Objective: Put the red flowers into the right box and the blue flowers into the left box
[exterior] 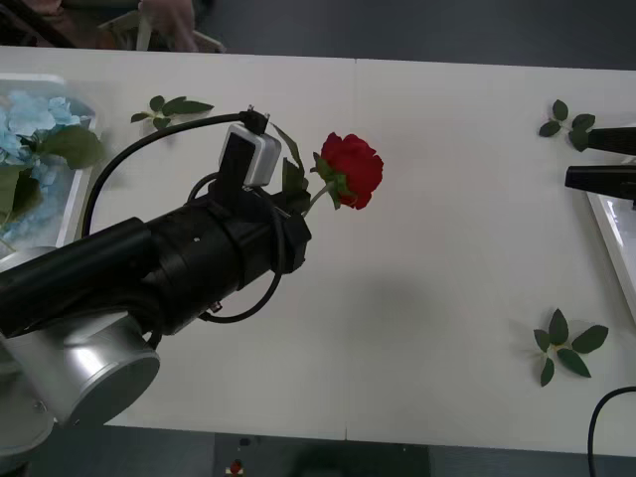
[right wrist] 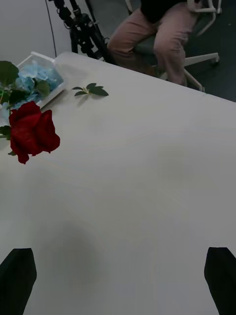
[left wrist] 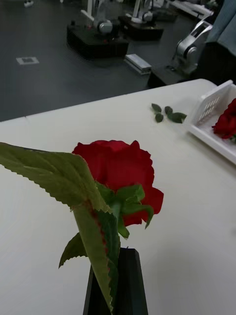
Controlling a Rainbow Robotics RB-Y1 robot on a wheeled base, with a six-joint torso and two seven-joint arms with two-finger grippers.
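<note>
A red flower (exterior: 351, 169), a deep-red rose, hangs above the middle of the table. My left gripper (exterior: 298, 204) is shut on its stem just below the leaves; the left wrist view has the black fingers (left wrist: 129, 288) closed under the bloom (left wrist: 118, 172). The left box (exterior: 81, 194) at the table's left end holds blue flowers (exterior: 35, 119). The right box (exterior: 608, 234) lies at the right edge; it (left wrist: 209, 130) has another red flower (left wrist: 226, 123) inside. My right gripper (exterior: 596, 159) hovers open near the right box, apart from the rose (right wrist: 32, 130).
Loose green leaf sprigs lie at the back left (exterior: 169, 107), back right (exterior: 568, 121) and front right (exterior: 566, 348). A person sits beyond the table's back edge, at the left. The table between the rose and the right box is bare.
</note>
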